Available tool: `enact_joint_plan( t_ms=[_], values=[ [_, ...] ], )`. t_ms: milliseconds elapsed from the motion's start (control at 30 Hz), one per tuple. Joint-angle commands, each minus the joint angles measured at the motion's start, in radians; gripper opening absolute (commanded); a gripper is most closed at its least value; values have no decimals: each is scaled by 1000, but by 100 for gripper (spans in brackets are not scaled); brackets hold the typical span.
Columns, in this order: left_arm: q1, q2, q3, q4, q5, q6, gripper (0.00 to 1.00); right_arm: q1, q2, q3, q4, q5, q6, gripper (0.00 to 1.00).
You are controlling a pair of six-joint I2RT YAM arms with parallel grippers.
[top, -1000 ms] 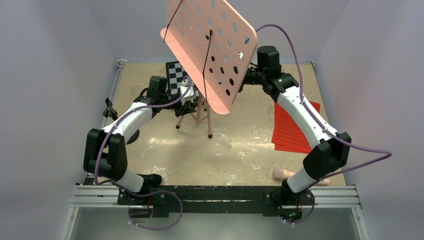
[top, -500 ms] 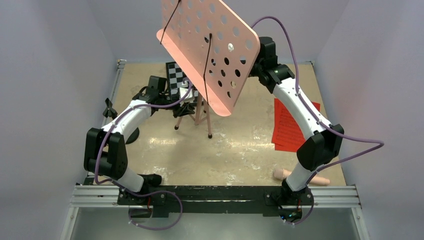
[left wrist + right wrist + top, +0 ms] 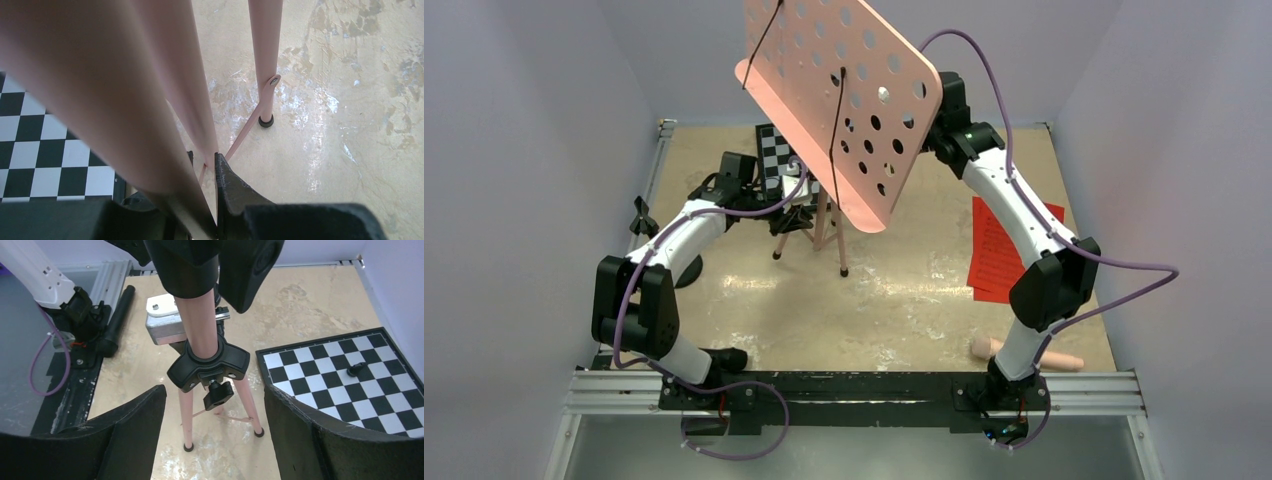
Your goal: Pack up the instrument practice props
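Left gripper (image 3: 205, 162): closed on a pink tube of the music stand (image 3: 809, 120), low on the frame above the spread legs. The tube is pinched between both fingers.

Right gripper (image 3: 214, 390): jaws wide apart, nothing held. From overhead it is hidden behind the stand's desk, at 1 o'clock of the post. Its own camera frames the post between the fingers, farther off; no contact seen.

Music stand: upright on its thin tripod legs at 12 o'clock of the table (image 3: 904, 290). The desk is pink, tilted, with large round perforations and two thin black cords across its face. A black three-lobed collar (image 3: 207, 365) with a knob clamps the post where the legs branch. The leg tips carry black feet.

Red sheets (image 3: 1004, 250): flat at 3 o'clock, partly under the right arm.
Peach tube (image 3: 984, 348): lying at 5 o'clock, beside the right arm's base.
Peg stand (image 3: 690, 272): black round base at 9 o'clock, mostly under the left arm.

Surface: beige, glossy, mottled with pale scuffs. Chessboard (image 3: 774, 150) lies flat at 11 o'clock, behind the stand. Pale lilac walls (image 3: 534, 150) on three sides. Aluminium rail (image 3: 854, 395) at 6 o'clock.
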Motion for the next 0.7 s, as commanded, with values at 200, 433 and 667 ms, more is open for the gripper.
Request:
enact_joint_plan(
  t_ms=[200,433,667],
  values=[
    [9,37,-62,-167,-79,54,0,18,7,36,-9,-61,47,67],
    [10,46,-48,-166,-81,43,0,27,-22,19,-47,-92,39,57],
    [10,59,-30,-173,-84,36,0,30,-98,-53,-61,-108,11,49]
  ],
)
